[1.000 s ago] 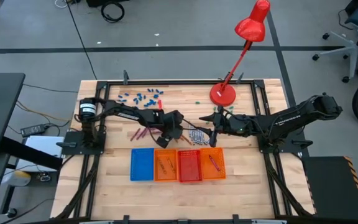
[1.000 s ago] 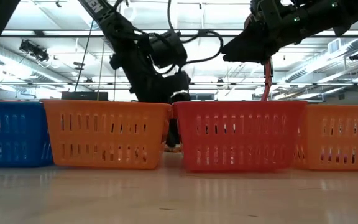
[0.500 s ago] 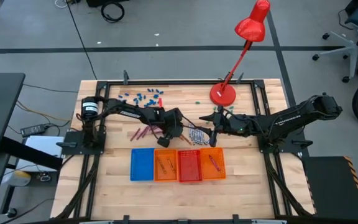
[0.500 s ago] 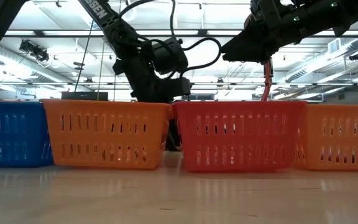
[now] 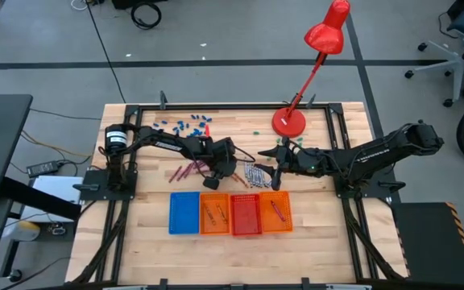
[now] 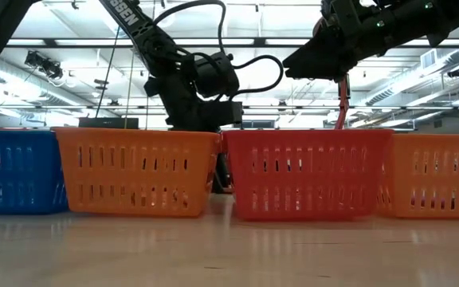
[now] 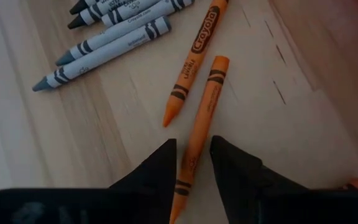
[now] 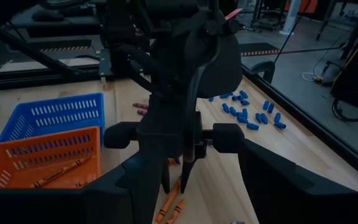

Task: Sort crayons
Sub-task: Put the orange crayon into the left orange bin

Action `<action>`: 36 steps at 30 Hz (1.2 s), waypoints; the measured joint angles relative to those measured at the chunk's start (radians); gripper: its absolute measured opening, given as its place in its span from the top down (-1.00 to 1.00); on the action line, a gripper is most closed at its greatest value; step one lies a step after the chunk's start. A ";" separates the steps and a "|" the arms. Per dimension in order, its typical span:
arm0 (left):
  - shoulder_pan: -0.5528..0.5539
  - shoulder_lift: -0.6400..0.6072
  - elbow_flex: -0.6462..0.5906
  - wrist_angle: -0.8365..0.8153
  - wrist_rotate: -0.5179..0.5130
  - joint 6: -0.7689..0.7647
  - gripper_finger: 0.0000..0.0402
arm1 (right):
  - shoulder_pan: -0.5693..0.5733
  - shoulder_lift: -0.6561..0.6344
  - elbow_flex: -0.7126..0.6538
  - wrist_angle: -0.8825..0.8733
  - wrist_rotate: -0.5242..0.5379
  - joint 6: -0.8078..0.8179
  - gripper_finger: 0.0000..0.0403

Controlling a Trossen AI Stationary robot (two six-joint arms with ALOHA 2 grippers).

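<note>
2 orange crayons (image 7: 199, 118) lie on the bare wood just ahead of the left gripper (image 7: 191, 163), with a fan of grey crayons (image 7: 104, 43) further off. Since 1 second ago the left arm has drawn back a little from the basket row, toward the middle of the table, while the right arm has stayed put. 4 baskets stand in a row on the near side of both grippers: the blue basket (image 5: 184, 213) looks empty, the orange basket (image 5: 213, 215) beside it holds several orange crayons, nothing can be made out in the red basket (image 5: 245, 215), and the far orange basket (image 5: 275, 213) holds 1 purplish crayon. The left gripper's fingers (image 7: 156, 174) are parted and straddle the lower end of 1 orange crayon; whether they pinch it cannot be told. The right gripper (image 5: 275, 155) hovers with its fingers spread wide, holding nothing.
</note>
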 joint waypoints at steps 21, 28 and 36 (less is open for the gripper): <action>0.002 -0.075 0.010 -0.044 -0.040 0.022 0.84 | 0.000 0.000 0.000 -0.002 0.002 -0.008 -0.06; 0.000 -0.201 0.013 -0.146 -0.082 0.030 0.84 | 0.002 0.000 0.000 -0.001 0.019 -0.019 -0.06; -0.078 -0.343 0.015 -0.228 -0.075 -0.047 0.83 | 0.002 0.000 0.000 -0.009 0.019 -0.019 -0.06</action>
